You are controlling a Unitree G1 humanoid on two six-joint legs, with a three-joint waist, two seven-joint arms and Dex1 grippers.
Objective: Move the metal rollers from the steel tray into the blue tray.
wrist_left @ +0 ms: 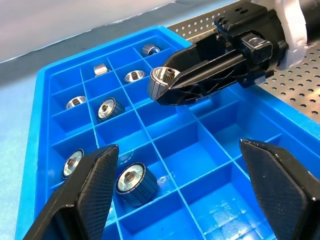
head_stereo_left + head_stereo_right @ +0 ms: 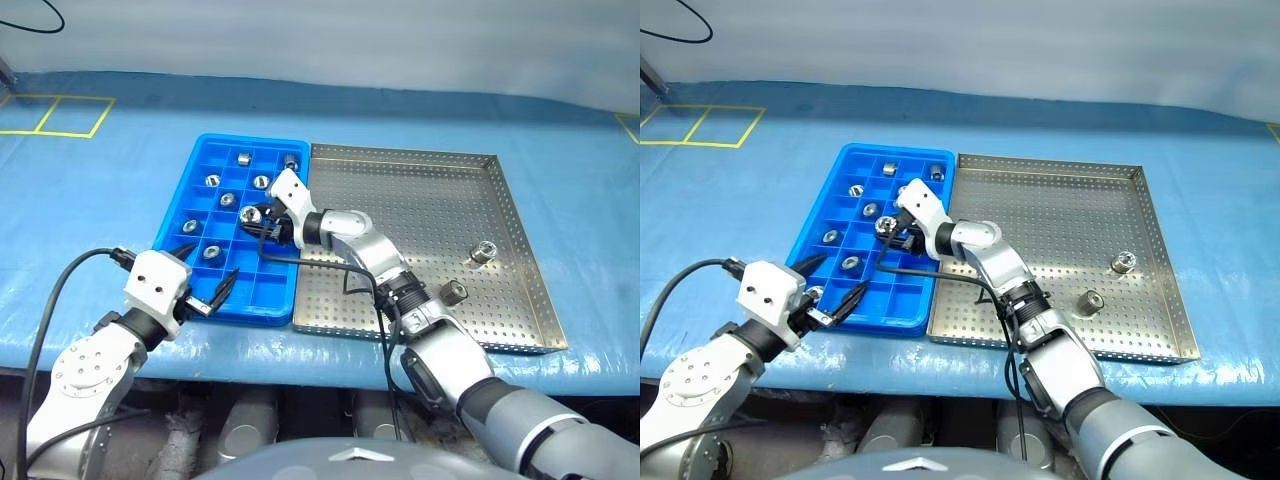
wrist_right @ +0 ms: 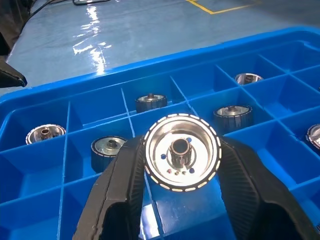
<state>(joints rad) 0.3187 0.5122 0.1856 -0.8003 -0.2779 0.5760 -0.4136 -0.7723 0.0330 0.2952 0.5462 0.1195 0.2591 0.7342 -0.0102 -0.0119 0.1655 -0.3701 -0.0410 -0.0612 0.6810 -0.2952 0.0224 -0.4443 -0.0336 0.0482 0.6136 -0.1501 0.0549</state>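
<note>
My right gripper (image 2: 255,216) reaches over the middle of the blue tray (image 2: 262,292) and is opening around a metal roller (image 3: 181,151), which sits between its fingertips just above the cells. Several more metal rollers, such as one (image 2: 261,182) near the back, lie in separate cells of this tray. Two metal rollers (image 2: 485,251) (image 2: 455,292) rest on the right side of the steel tray (image 2: 420,200). My left gripper (image 2: 210,264) hangs open over the blue tray's front left corner, nothing between its fingers (image 1: 85,190).
Both trays sit side by side on a table covered in blue sheeting (image 2: 100,200). Yellow tape lines (image 2: 60,115) mark the far left. A black cable (image 2: 60,290) loops by my left arm, and another runs along my right forearm (image 2: 385,320).
</note>
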